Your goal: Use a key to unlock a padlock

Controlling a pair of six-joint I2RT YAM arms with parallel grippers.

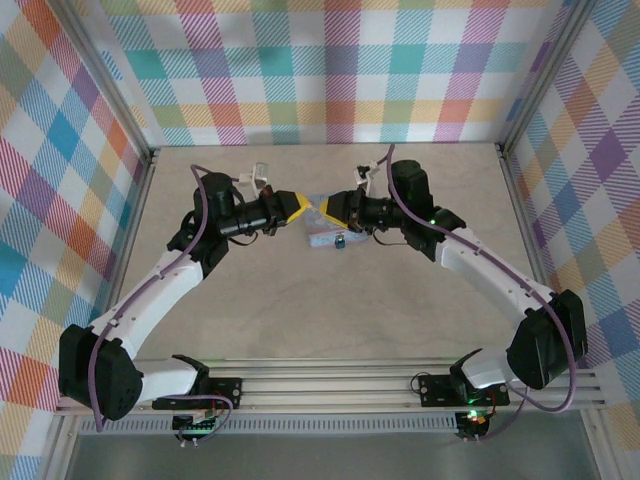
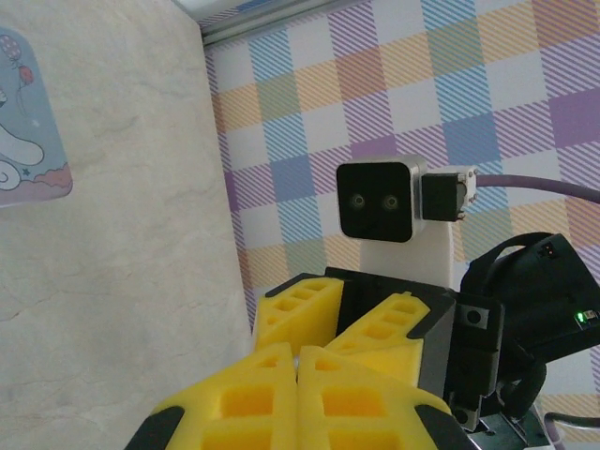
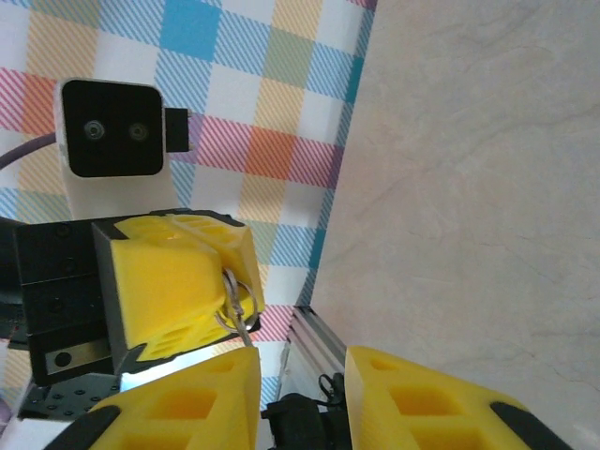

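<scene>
The pale stone-patterned table (image 1: pixel 330 330) sits inside plaid walls, and both arms reach in from the near edge to meet tip to tip over its middle. Just below that meeting point lies a pale blue tin (image 1: pixel 318 236) with a cartoon picture on its lid. No lettering on it can be read, and no brand or label is legible on the arms or cameras. The left gripper (image 1: pixel 296 207) has its yellow foam fingers pressed together, and the right wrist view shows a thin wire key ring (image 3: pixel 239 298) sticking out of their tips, so it is pinching that ring. The key itself is too small to make out. The right gripper (image 3: pixel 302 361) has its jaws spread with a clear gap, the ring just beside one finger and not clamped. The tiny blue padlock (image 1: pixel 340 242) lies at the tin's near edge, apart from both grippers. The task looks early: the key is lifted, but nothing holds the padlock and no key is in it.
</scene>
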